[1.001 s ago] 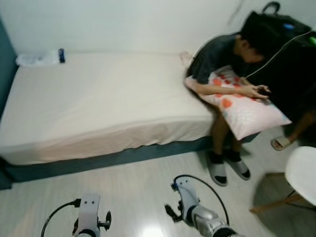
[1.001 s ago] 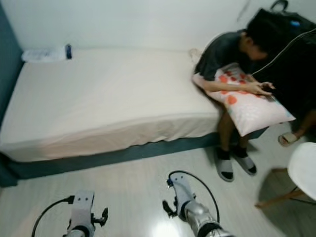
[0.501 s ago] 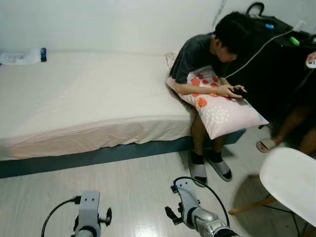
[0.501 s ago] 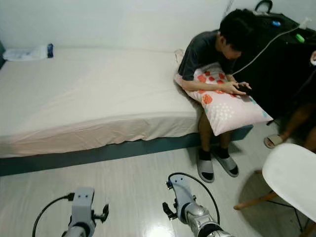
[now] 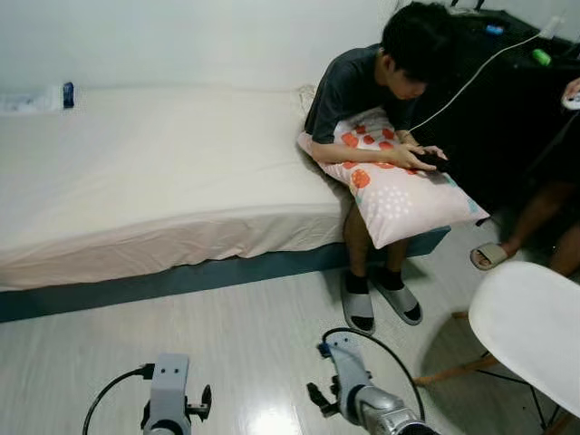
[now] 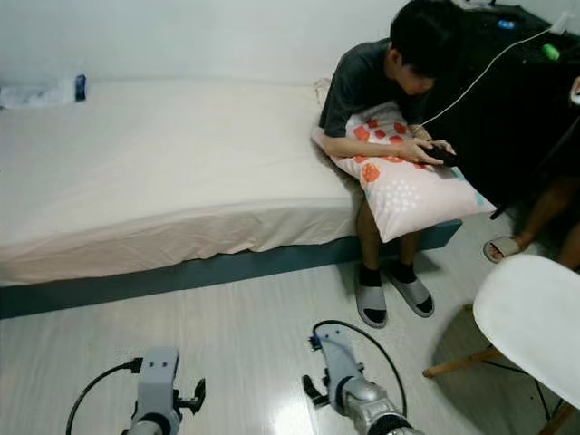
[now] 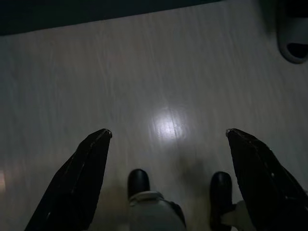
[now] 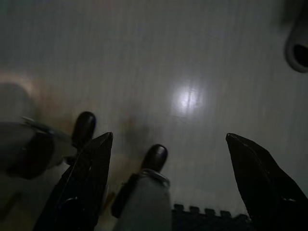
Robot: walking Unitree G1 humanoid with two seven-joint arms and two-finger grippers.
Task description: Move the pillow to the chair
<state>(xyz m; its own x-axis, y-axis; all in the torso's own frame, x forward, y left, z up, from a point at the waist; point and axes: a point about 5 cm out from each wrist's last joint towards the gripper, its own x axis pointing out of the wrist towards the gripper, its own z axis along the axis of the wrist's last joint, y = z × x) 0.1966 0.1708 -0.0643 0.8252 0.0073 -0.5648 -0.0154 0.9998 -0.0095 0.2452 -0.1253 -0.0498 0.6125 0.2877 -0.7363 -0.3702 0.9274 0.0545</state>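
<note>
A wide bed (image 5: 154, 172) with a cream sheet runs along the far wall. A person (image 5: 381, 100) sits on its right end, forearms resting on the pillow (image 5: 394, 177), white with orange spots, which lies across their lap. The white chair (image 5: 530, 340) stands on the floor to the right, near the person's feet and apart from the pillow. Both arms hang low over the pale floor (image 7: 163, 77): the left claw (image 7: 168, 137) and right claw (image 8: 168, 139) each have fingers spread wide, holding nothing. The task looks unstarted; reaching, taking and carrying the pillow all remain.
</note>
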